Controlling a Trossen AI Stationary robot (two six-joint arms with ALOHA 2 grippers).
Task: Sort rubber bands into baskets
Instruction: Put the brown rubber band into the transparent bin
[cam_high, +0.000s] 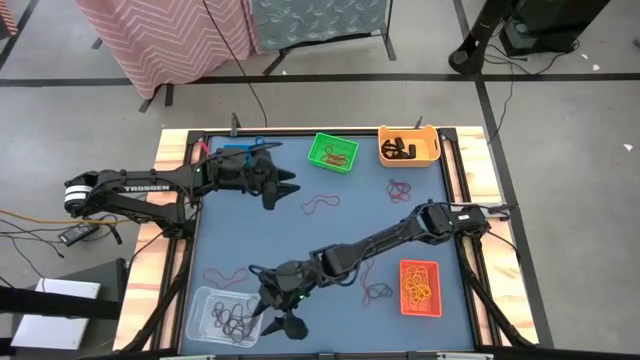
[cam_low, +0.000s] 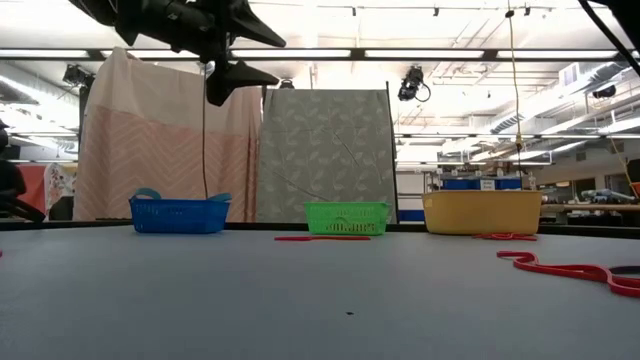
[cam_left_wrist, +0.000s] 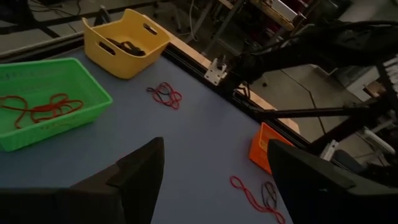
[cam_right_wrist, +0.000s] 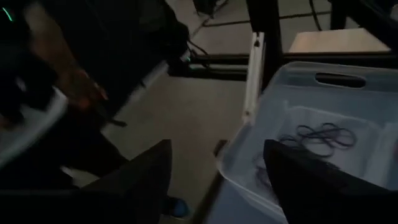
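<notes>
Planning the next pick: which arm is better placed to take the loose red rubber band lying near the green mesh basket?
Left. Its open tool hovers just beside the red rubber band; the right tool is open far off by the clear white mesh basket.

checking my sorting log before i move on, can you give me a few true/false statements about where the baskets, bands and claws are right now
1. The green basket holds red rubber bands. True.
2. The right claw is over the red-orange basket. False: it hangs open beside the clear basket, at the table's near edge.
3. The clear basket is empty. False: dark rubber bands lie in it.
4. The left claw is open and holds nothing. True.
5. No bands remain on the table mat. False: several loose ones lie there, such as a red band near the green basket.
</notes>
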